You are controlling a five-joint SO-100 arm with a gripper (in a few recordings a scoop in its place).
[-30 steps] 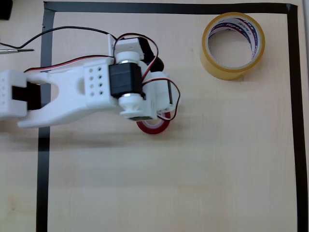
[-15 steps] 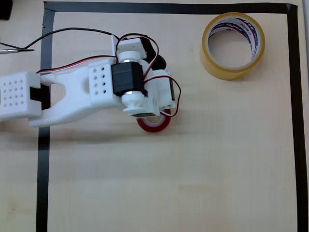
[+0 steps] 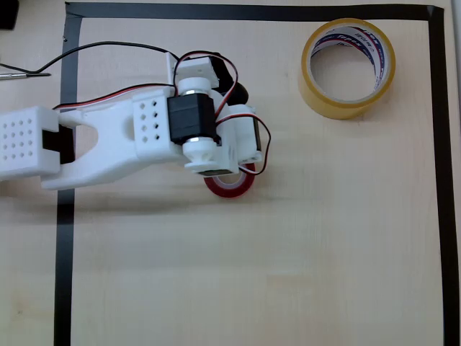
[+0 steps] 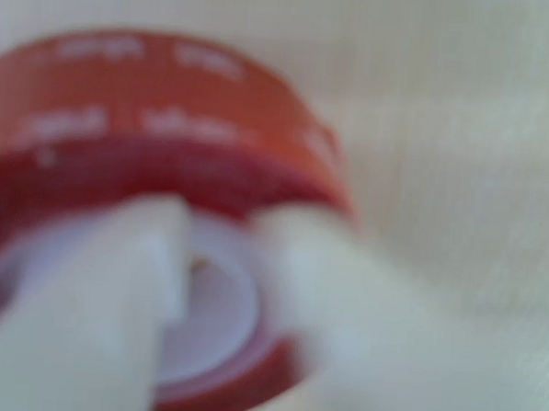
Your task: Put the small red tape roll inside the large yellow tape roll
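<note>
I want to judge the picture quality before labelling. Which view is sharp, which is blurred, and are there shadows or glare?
Overhead view: sharp, evenly lit; the arm throws a soft shadow on the table; large yellow tape roll crisp. Wrist view: strongly out of focus; small red tape roll and the gripper fingers are smeared, the roll's print unreadable; no strong glare.

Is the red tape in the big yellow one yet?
Not yet. The gripper is down at the red tape, one finger in its hole, but a firm grip isn't clear. Lifting it over to the yellow tape, which sits empty and apart, is still left.
</note>
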